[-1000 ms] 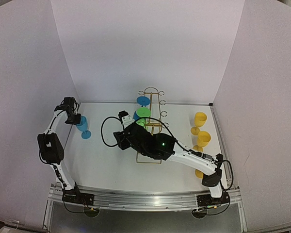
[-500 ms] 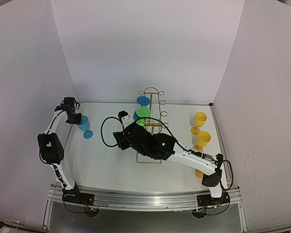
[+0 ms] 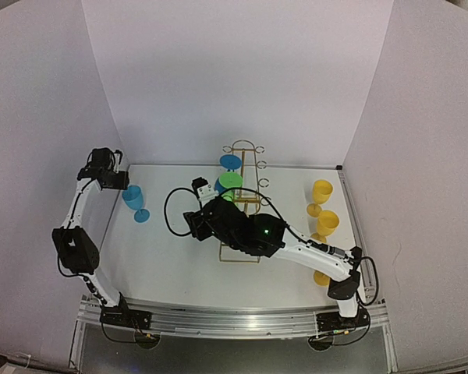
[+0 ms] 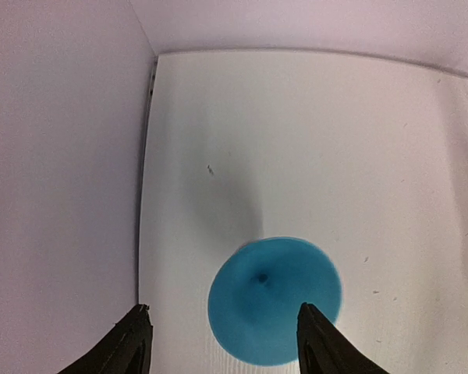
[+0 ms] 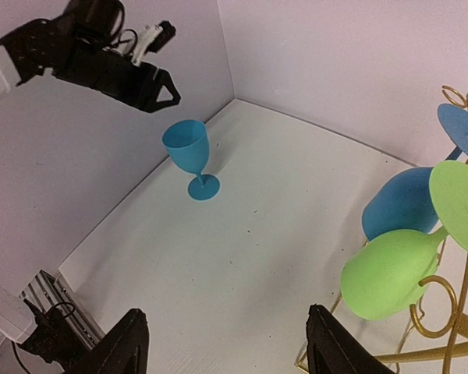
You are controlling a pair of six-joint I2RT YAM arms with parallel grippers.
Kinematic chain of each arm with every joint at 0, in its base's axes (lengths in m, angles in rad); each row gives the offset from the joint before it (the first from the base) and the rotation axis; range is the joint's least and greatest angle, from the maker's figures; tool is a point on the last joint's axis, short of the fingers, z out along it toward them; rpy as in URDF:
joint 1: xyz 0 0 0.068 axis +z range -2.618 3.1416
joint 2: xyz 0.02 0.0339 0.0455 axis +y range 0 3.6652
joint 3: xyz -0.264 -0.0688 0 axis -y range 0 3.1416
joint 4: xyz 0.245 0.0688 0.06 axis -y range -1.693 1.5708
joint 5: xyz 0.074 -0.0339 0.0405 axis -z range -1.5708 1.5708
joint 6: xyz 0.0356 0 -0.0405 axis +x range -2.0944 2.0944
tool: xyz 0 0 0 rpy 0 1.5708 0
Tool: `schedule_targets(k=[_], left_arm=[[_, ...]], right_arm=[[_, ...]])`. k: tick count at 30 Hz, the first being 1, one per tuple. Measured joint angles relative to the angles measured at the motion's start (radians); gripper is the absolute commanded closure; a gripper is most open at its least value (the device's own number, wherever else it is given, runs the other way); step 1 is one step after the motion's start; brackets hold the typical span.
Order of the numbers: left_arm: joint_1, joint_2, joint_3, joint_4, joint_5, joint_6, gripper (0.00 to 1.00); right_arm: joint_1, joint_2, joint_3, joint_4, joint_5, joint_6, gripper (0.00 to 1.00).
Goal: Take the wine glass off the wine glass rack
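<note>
The gold wire wine glass rack point(image 3: 248, 204) point(image 5: 455, 310) stands mid-table. A green wine glass point(image 3: 231, 181) point(image 5: 390, 274) and a blue one point(image 3: 229, 162) point(image 5: 402, 206) hang on its left side. Another blue wine glass point(image 3: 134, 201) point(image 5: 189, 154) point(image 4: 274, 300) stands upright on the table at the far left, free of any grip. My left gripper point(image 3: 109, 176) point(image 4: 225, 321) hovers above it, open, with its fingers clear of the rim. My right gripper point(image 3: 193, 222) point(image 5: 226, 329) is open and empty, low over the table just left of the green glass.
Several yellow wine glasses point(image 3: 322, 191) stand along the table's right edge. White walls close in the left, back and right sides. The left arm point(image 5: 101, 66) reaches along the left wall. The right arm's black body covers the rack's near end.
The left gripper has opened, let go of the blue glass and risen up and to the left. The glass stays standing. The right gripper has opened slightly wider.
</note>
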Motion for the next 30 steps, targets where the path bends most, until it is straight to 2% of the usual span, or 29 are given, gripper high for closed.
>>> schedule_targets(k=[5, 11, 14, 20, 25, 30], left_arm=[[-0.04, -0.187, 0.0, 0.038, 0.139, -0.015, 0.38], [-0.229, -0.3, 0.004, 0.041, 0.277, -0.087, 0.34], [-0.288, -0.288, 0.033, 0.033, 0.353, -0.197, 0.31], [-0.364, -0.198, 0.162, 0.02, 0.414, -0.449, 0.23], [-0.501, -0.09, 0.247, 0.021, 0.463, -0.623, 0.24], [-0.581, 0.015, 0.301, 0.021, 0.503, -0.743, 0.3]], right_arm=[[-0.031, -0.084, -0.067, -0.001, -0.013, 0.013, 0.4], [-0.164, -0.2, -0.132, 0.004, -0.097, 0.102, 0.44], [-0.24, -0.231, -0.146, 0.006, -0.116, 0.14, 0.45], [-0.334, -0.237, -0.155, 0.004, -0.141, 0.2, 0.46], [-0.36, -0.222, -0.155, 0.004, -0.154, 0.233, 0.48], [-0.365, -0.187, -0.155, 0.004, -0.176, 0.251, 0.53]])
